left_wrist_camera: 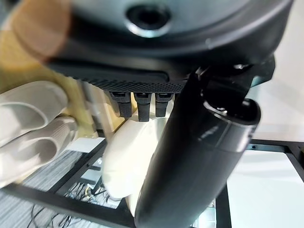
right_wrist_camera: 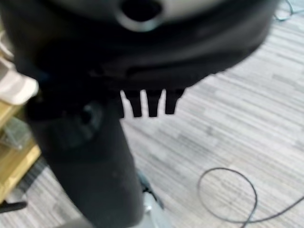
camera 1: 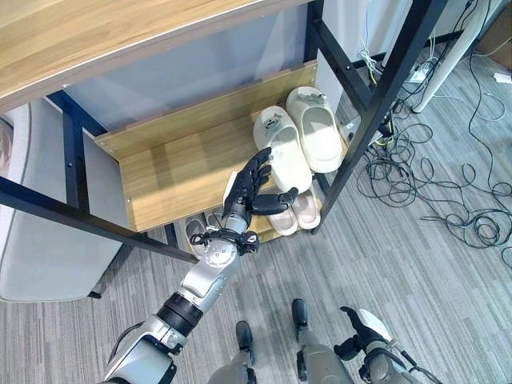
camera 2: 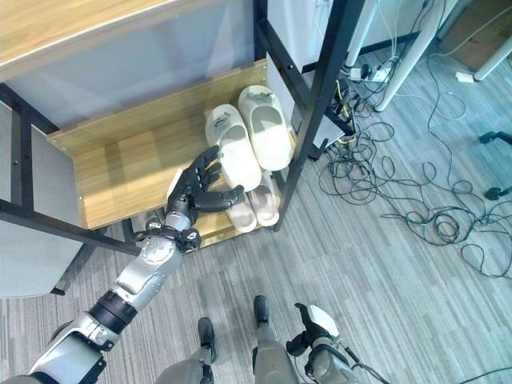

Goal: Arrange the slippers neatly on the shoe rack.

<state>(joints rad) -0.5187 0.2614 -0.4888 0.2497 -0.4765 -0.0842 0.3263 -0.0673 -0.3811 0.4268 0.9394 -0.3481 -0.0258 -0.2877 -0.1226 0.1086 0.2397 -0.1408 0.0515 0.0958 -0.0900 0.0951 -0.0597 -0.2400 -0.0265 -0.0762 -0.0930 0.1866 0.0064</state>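
Left hand [camera 1: 250,190] fingers spread, unclenched, touching near cream slipper [camera 1: 282,149] on rack shelf [camera 1: 176,172].

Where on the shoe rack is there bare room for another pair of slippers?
The middle shelf is bare from its left end up to the left hand. Its right end is crowded: two cream slippers lie side by side against the black post. The lower shelf holds pale slippers.

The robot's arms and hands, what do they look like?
The left arm is silver-grey with a black ribbed band, ending in a dark left hand with black fingers and thumb. The right hand is dark too, with a white cover on its back.
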